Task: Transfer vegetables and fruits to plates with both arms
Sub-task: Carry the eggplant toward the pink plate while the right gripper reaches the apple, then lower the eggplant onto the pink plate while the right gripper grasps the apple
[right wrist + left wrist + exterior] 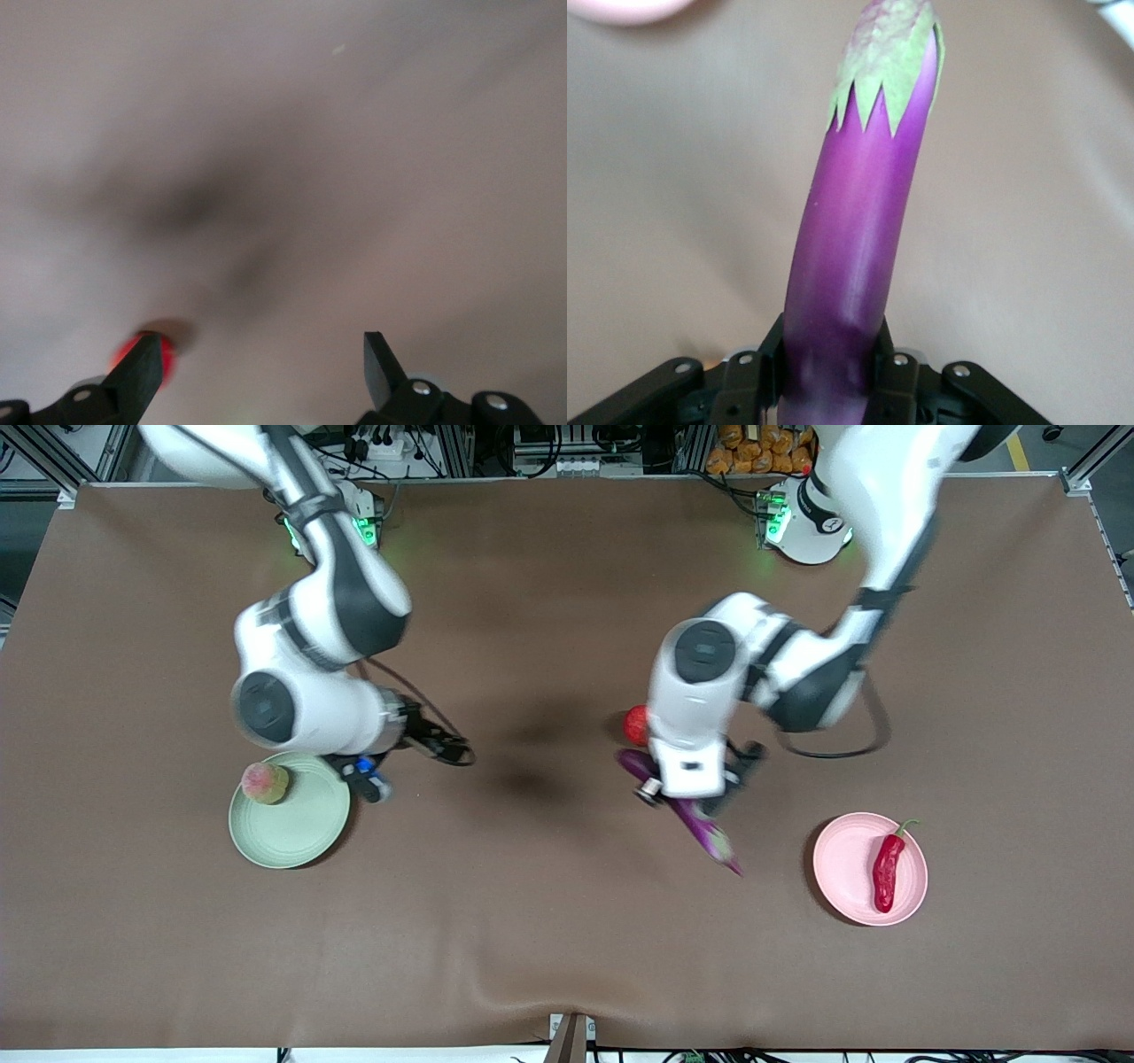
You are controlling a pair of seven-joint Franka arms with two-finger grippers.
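Luckily the left gripper (833,376) is squeezing the purple eggplant (855,239) near its middle, so it should not tip and slip out before the pink plate (842,877). The right gripper (264,367) is open near the green plate (301,833). Brown cloth (532,939) covers the table, metal frames above

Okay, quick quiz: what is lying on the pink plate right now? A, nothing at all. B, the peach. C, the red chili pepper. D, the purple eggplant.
C: the red chili pepper lies on the pink plate, while the eggplant is clamped in the left gripper.
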